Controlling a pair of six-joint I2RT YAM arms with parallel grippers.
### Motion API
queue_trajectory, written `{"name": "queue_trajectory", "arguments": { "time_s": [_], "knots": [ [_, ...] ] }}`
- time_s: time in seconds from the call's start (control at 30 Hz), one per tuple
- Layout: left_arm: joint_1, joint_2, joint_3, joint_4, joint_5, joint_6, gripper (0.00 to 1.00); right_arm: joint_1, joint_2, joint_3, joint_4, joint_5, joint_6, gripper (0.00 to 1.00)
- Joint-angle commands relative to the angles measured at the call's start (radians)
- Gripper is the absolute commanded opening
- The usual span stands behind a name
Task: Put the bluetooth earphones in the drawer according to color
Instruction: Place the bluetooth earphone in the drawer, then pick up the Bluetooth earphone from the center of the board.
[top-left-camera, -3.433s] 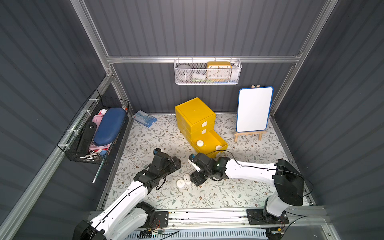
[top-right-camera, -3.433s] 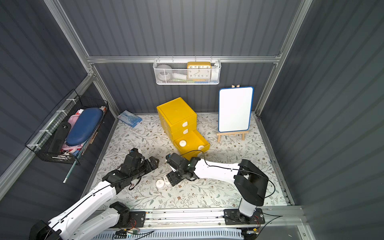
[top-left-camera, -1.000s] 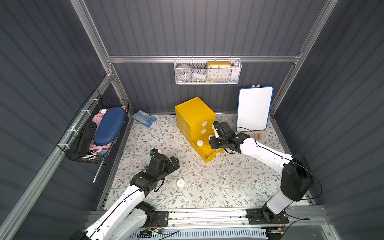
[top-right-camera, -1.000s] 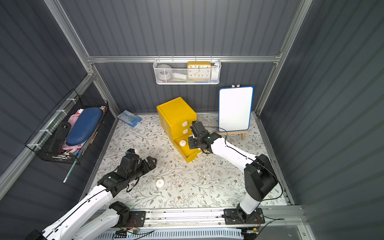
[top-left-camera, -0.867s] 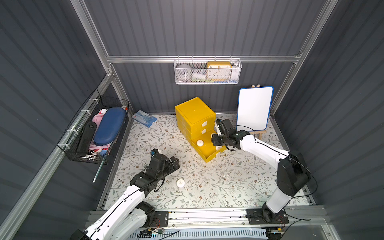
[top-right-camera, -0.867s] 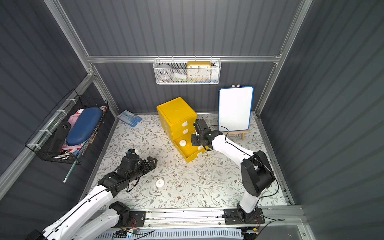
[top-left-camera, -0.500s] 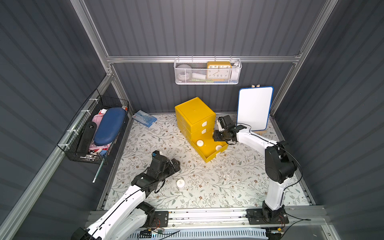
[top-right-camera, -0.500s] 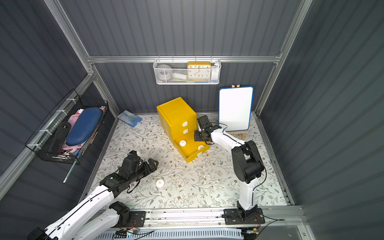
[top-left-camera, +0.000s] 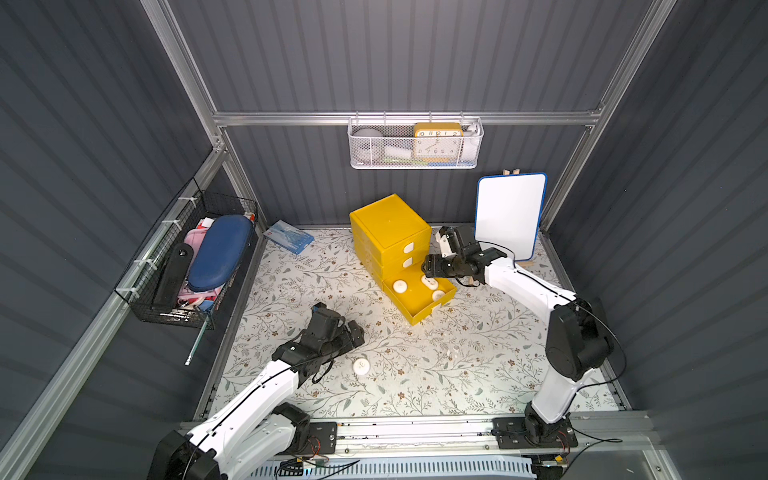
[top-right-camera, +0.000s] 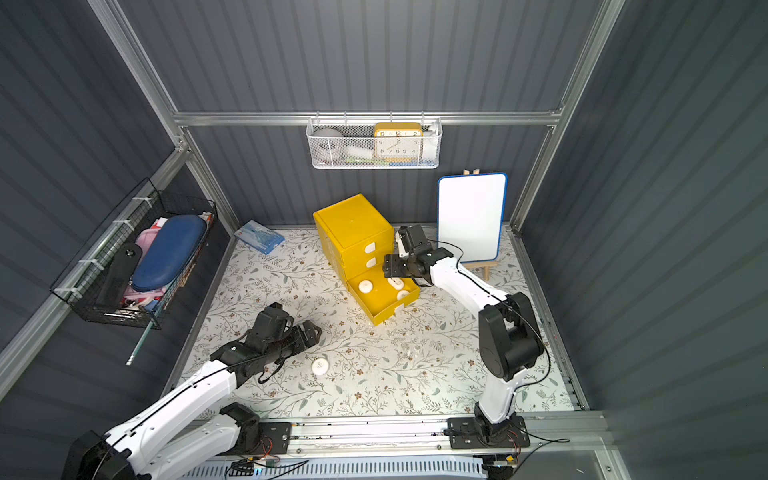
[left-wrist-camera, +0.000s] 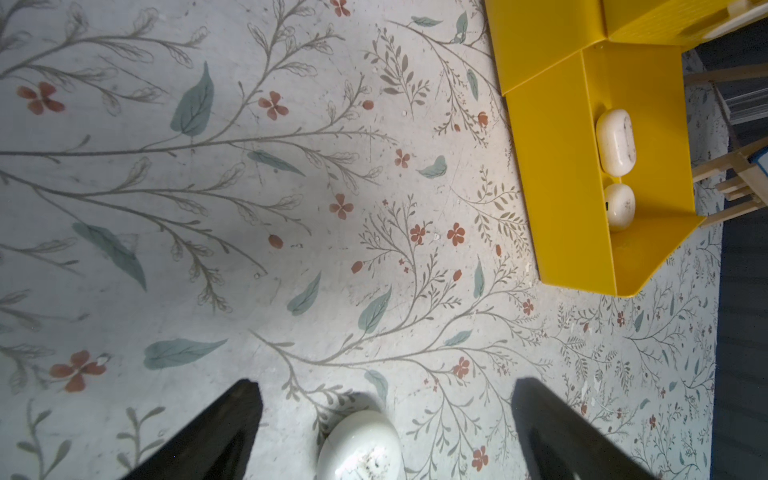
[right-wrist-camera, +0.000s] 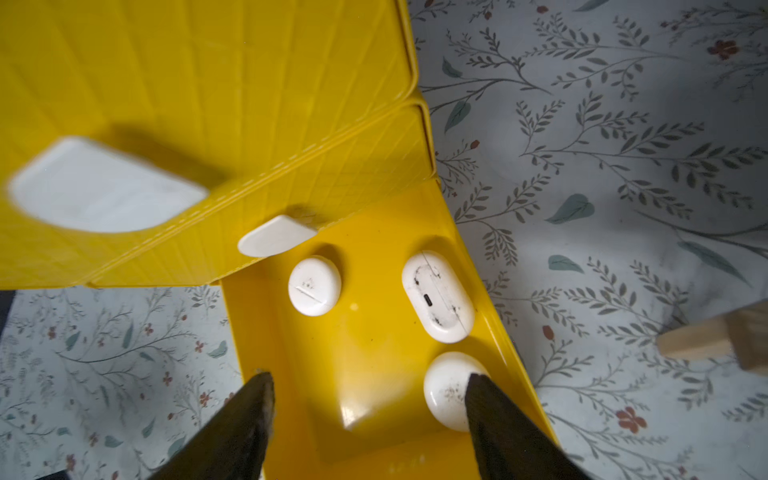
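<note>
Prob. next job: fetching the one loose white case (top-left-camera: 360, 366) w/ L tool (left-wrist-camera: 386, 386). Keep that tool spread wide, as now, holding nothing; in L wrist view, case between its two fingers, no contact visible. Centre round the case before closing: smooth & rounded, so likely to squirt out if pinched off-centre. Squeeze gently, lift straight, carry to pulled-out bottom drawer (top-left-camera: 424, 314) of yellow cabinet (top-left-camera: 388, 216), drop beside 3 white cases (right-wrist-camera: 314, 285) lying there. Move R tool (right-wrist-camera: 370, 380) clear first: fingers apart, gripping nothing, right above that drawer. Mind arm-to-arm clash.

Underneath: flat floral-print worktop (top-left-camera: 415, 374). Around: dark grey ribbed walls (top-left-camera: 291, 62), alu frame (top-left-camera: 291, 118), wire basket (top-left-camera: 415, 165) w/ yellow clock (top-left-camera: 437, 141) at back, black basket (top-left-camera: 137, 291) w/ blue pouch (top-left-camera: 218, 253) at side, whiteboard (top-left-camera: 509, 216) on easel (top-left-camera: 511, 171) nr cabinet.
</note>
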Motion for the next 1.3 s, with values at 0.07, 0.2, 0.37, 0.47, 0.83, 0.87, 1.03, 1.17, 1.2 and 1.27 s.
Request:
{"name": "queue_trajectory", "arguments": {
  "time_s": [0.07, 0.2, 0.37, 0.47, 0.83, 0.87, 1.03, 1.17, 1.2, 1.27],
  "knots": [
    [-0.042, 0.048, -0.016, -0.014, 0.019, 0.035, 0.99, 0.017, -0.153, -0.135, 0.012, -0.049, 0.011, 0.86],
    [-0.136, 0.133, 0.008, -0.022, -0.025, -0.005, 0.99, 0.02, -0.27, -0.242, 0.023, -0.053, 0.019, 0.96],
    [-0.26, 0.261, 0.056, -0.083, -0.112, -0.087, 0.99, 0.02, -0.418, -0.361, 0.016, -0.036, 0.022, 0.99],
    [-0.316, 0.326, 0.081, -0.122, -0.151, -0.13, 0.99, 0.021, -0.506, -0.423, 0.011, 0.001, 0.023, 0.99],
    [-0.451, 0.56, 0.219, -0.29, -0.245, -0.264, 0.77, 0.019, -0.683, -0.548, 0.028, 0.067, 0.02, 0.99],
    [-0.462, 0.575, 0.225, -0.299, -0.246, -0.274, 0.76, 0.019, -0.686, -0.552, 0.026, 0.068, 0.017, 0.99],
    [-0.502, 0.613, 0.239, -0.3, -0.233, -0.3, 0.66, 0.02, -0.698, -0.571, 0.027, 0.068, 0.019, 0.99],
    [-0.522, 0.616, 0.258, -0.29, -0.225, -0.306, 0.54, 0.019, -0.712, -0.58, 0.025, 0.069, 0.02, 0.99],
    [-0.526, 0.614, 0.262, -0.289, -0.226, -0.306, 0.52, 0.019, -0.715, -0.583, 0.028, 0.071, 0.019, 0.99],
    [-0.527, 0.601, 0.271, -0.283, -0.228, -0.306, 0.49, 0.02, -0.723, -0.585, 0.025, 0.072, 0.019, 0.99]
  ]
}}
